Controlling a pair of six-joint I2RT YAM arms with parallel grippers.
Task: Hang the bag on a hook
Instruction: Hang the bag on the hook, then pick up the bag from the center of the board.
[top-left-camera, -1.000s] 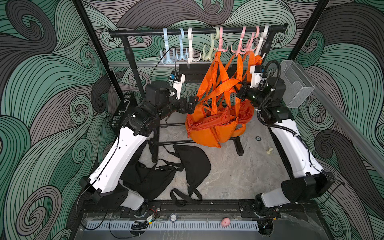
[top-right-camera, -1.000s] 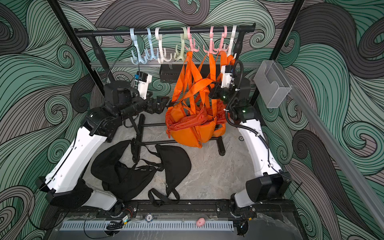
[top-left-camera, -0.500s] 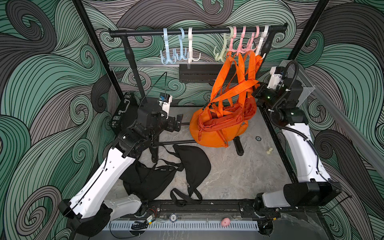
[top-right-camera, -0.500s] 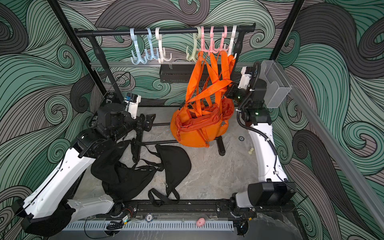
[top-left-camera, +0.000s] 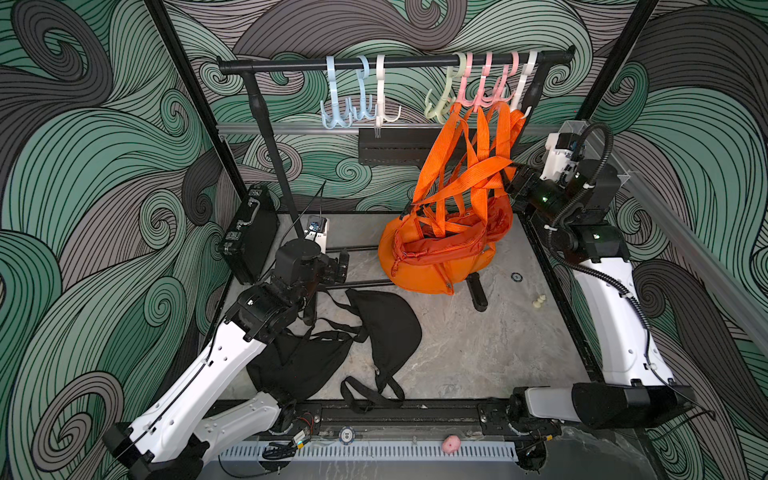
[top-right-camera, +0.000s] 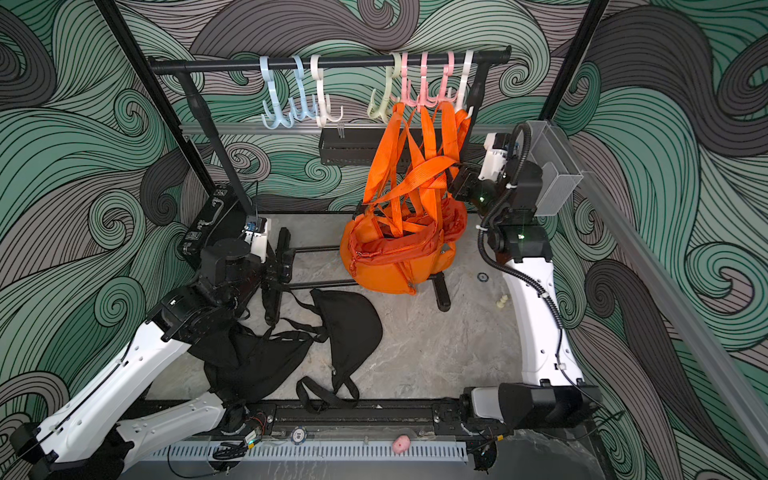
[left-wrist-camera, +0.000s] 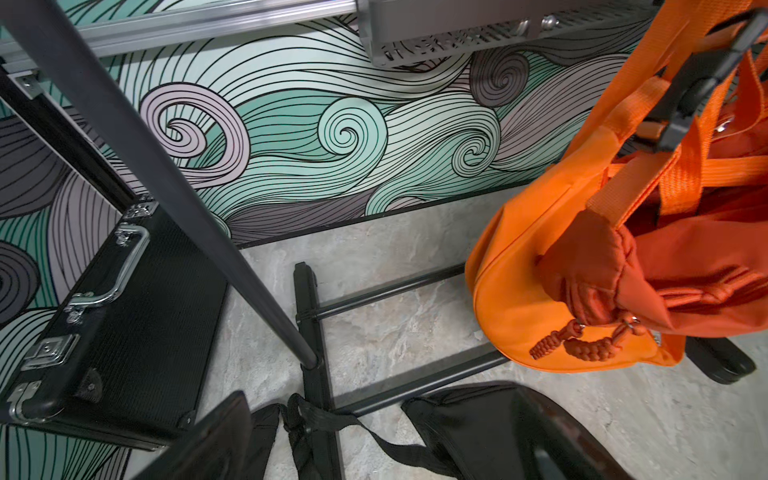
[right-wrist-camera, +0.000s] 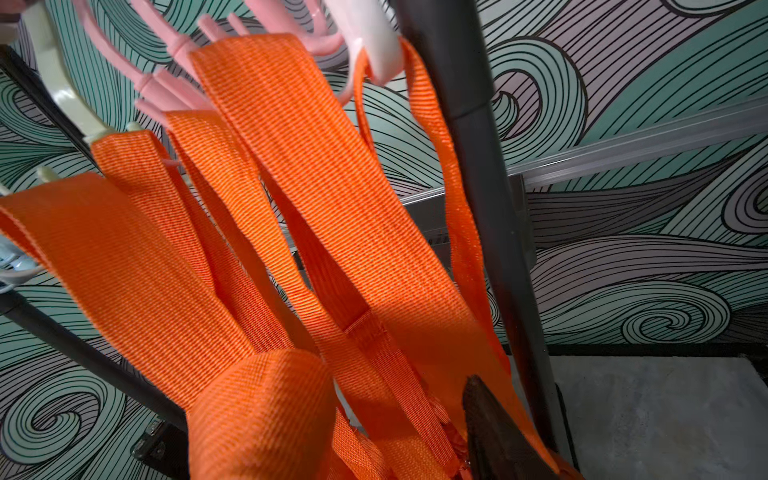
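Orange bags hang in a bunch by their straps from the pink hooks and a white hook at the rail's right end, their bottoms near the floor. My right gripper is beside those straps. One dark finger shows off to the side, and a strap drapes over the other, so the jaws stand apart with webbing between them. Black bags lie on the floor. My left gripper hovers open over a black strap, holding nothing.
Blue hooks and a white hook hang bare on the rail. A black case leans at the left wall. The stand's base bars cross the floor. A grey bin sits behind the right arm.
My right arm pulled back to the right and its jaws parted; the orange bags swung right with the hooks. My left arm drew away from the bags and sank toward the floor.
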